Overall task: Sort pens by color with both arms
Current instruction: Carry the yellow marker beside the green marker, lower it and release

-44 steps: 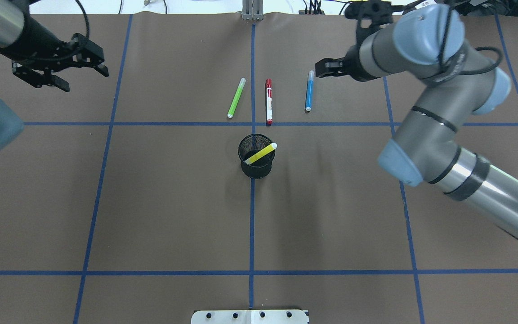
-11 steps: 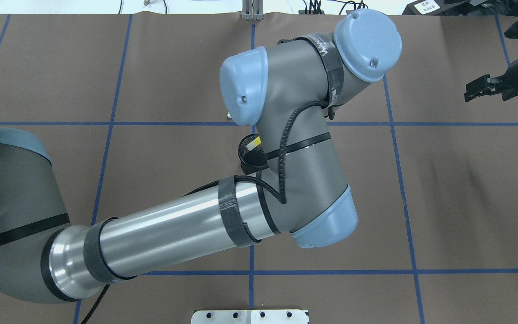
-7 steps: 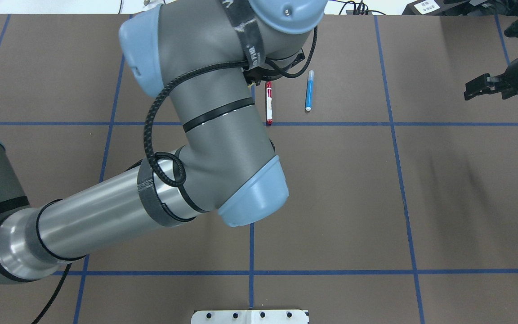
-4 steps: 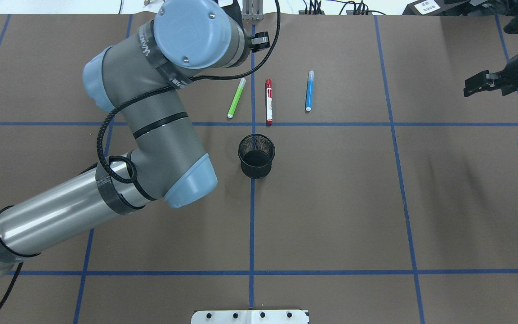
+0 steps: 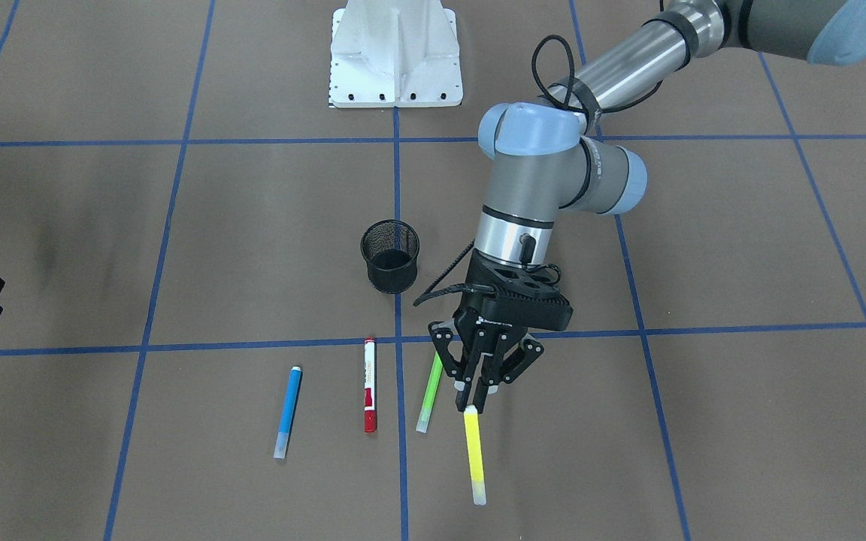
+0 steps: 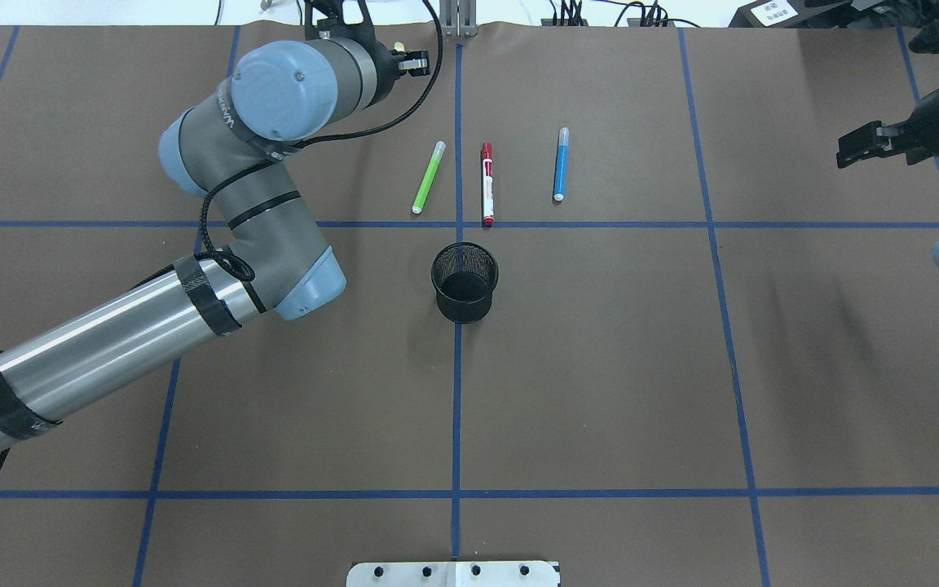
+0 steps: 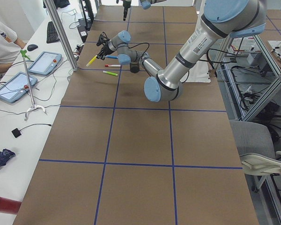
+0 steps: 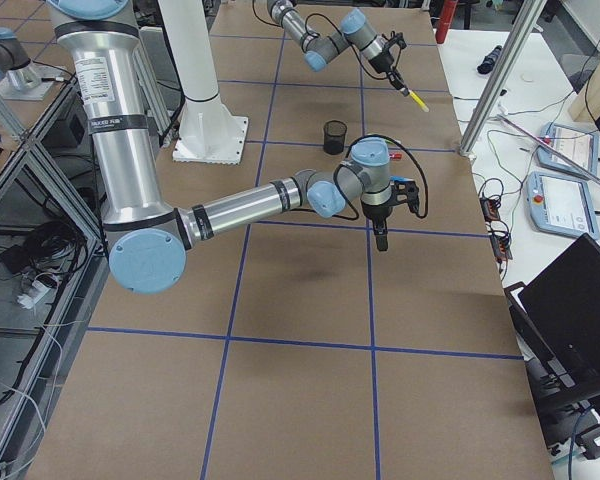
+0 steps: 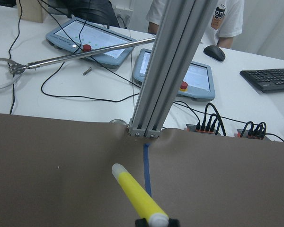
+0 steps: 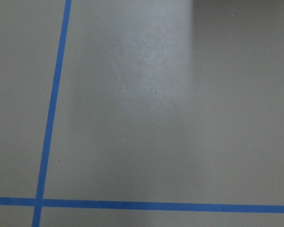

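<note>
Left gripper (image 5: 472,402): clamped on end of yellow pen (image 5: 473,451), aloft left of the row. Green pen (image 6: 429,177), red pen (image 6: 487,183), blue pen (image 6: 560,165): lying far side. Right gripper (image 6: 865,147): rightmost, grip cannot be told. Risk: end-pinched pen may swivel and land askew

Grey-silver arms (image 6: 111,350), pale blue caps (image 6: 274,77), black cables (image 6: 414,104), perhaps taped.

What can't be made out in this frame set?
- Yellow pen: almost wholly hidden by the left arm in the overhead view.
- Right gripper: side-on in the overhead view, cut off by the edge in the front-facing view, and not shown in its own wrist view, so open or shut is unclear.
- Red marker: label text is too small in every view.
</note>
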`<state>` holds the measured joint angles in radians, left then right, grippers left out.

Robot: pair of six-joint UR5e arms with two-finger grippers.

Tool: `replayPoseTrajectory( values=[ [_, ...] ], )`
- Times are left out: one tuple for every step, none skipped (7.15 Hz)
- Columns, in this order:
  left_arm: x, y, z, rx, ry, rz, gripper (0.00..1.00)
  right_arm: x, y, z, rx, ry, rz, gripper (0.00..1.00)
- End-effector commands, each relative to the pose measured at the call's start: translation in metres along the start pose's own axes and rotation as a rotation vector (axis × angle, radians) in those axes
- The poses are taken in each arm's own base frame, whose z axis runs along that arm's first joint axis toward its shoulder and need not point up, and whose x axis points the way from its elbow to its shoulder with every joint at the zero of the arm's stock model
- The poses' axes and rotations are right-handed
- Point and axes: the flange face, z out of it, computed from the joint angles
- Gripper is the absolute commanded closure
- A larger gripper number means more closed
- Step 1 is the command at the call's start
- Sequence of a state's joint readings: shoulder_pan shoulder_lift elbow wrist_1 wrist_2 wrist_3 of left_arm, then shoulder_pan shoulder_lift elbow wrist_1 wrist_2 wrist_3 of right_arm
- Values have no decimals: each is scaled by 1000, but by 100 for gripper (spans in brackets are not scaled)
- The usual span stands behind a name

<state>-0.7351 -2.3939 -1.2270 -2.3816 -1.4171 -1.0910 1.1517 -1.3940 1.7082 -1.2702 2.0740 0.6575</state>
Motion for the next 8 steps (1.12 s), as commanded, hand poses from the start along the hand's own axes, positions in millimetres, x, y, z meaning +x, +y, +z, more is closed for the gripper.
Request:
replayPoseTrajectory(
  values=[
    [-67,23,11,24,31,80,100,-3,-1,0,3,-1,-4,2],
    [-84,39,12,12,28,86,100,-5,0,0,3,-2,-7,2],
    [-79,64,9,3,66,89,100,-4,-1,-1,4,-2,-6,2],
    [-69,73,7,-5,82,84,100,-6,-1,-1,4,-3,-7,2],
    [-60,83,4,-16,99,87,100,-5,0,0,3,-2,-7,2],
    [-54,81,-1,-12,112,85,100,-6,-1,-1,4,-3,-7,2],
    [-63,87,-6,-18,111,87,100,-6,-1,-1,5,-4,-8,2],
    [-58,98,-8,-31,119,89,100,-7,-1,-2,8,-4,-10,2]
  ],
)
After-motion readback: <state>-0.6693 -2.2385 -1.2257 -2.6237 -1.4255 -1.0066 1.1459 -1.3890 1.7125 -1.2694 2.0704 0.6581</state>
